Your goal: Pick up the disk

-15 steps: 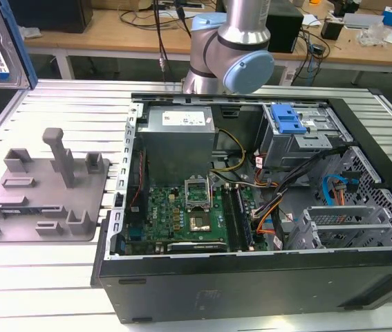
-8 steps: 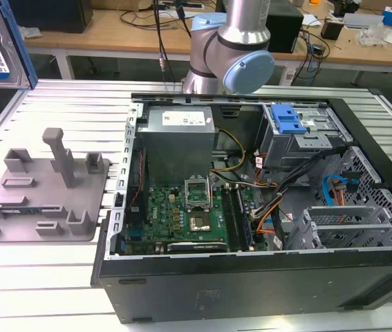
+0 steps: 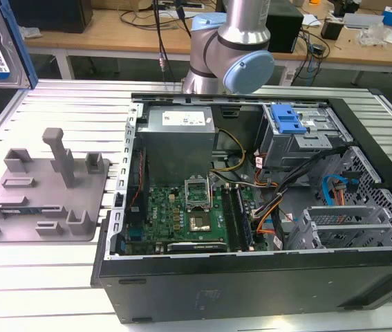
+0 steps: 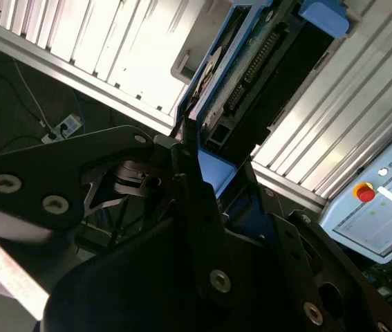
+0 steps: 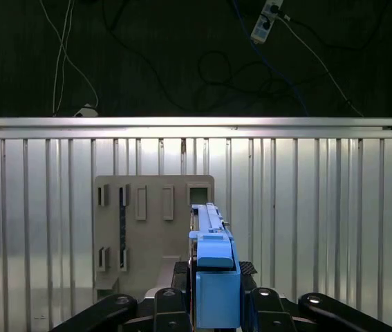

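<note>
Black metal gripper (image 5: 213, 311) is clenched on the flat silver-metal hard disk with blue plastic side rails (image 5: 213, 266), holding it edge-on by the blue plastic nearest the wrist. In both wrist views the disk hangs in the air above the ribbed aluminium table (image 5: 320, 228), over the grey plastic fixture (image 5: 147, 228) near the table's edge. Its long axis points away from the wrist, toward that edge.

Even overhead light; glare whitens the slatted table (image 4: 133, 55), perhaps overexposed; floor beyond dark.
</note>
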`<act>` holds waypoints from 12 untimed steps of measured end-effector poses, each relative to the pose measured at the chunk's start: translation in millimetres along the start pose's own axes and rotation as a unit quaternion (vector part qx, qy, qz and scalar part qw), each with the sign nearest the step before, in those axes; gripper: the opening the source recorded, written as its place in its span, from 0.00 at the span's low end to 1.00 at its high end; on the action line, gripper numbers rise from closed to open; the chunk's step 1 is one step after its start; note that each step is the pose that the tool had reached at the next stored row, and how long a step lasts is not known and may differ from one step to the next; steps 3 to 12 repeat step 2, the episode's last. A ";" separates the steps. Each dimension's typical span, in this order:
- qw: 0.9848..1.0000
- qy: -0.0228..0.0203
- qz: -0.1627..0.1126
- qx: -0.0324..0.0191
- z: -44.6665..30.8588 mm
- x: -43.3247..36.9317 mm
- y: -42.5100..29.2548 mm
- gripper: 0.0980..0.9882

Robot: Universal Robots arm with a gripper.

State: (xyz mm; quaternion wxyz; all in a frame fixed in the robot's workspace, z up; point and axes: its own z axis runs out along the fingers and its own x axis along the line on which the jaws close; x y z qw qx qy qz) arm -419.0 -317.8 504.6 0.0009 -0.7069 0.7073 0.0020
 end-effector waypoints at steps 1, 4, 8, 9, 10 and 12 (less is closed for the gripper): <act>1.000 0.000 0.000 0.000 0.0 0.0 0.0 0.30; 1.000 0.000 0.000 0.000 0.0 0.0 0.0 0.30; 1.000 0.000 0.000 0.000 0.0 0.0 0.0 0.30; 1.000 0.000 0.000 0.000 0.0 0.0 0.0 0.30; 1.000 0.000 0.000 0.000 0.0 0.0 0.0 0.30; 1.000 0.000 0.000 0.000 0.0 0.0 0.0 0.30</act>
